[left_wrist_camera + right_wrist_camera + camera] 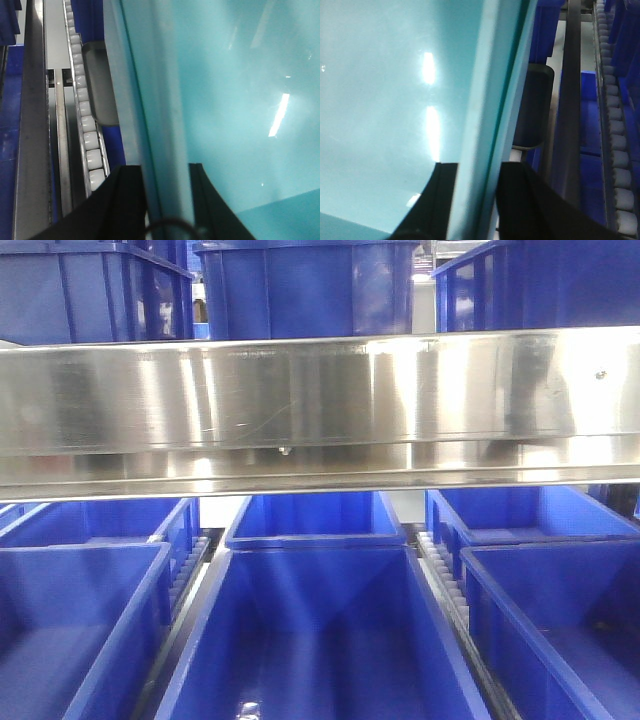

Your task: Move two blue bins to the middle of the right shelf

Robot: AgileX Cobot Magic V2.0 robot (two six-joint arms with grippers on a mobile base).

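Cyan bin (225,100): pale, smooth, glossy, thin-rimmed; held by both claws.
Left claw (165,172): clamped on bin wall.
Right claw (477,170): clamped on bin wall.
Roller track (82,100): white, 9 o'clock of bin.
Shelf rail (320,390): brushed steel; dark blue bins (310,640) at 6 o'clock.

Three dark-blue ribbed bins (305,285) stand side by side in an upper row, while beneath them open-topped dark-blue bins (70,630) sit two deep in three lanes, the centre front bin (310,640) nearest the camera.
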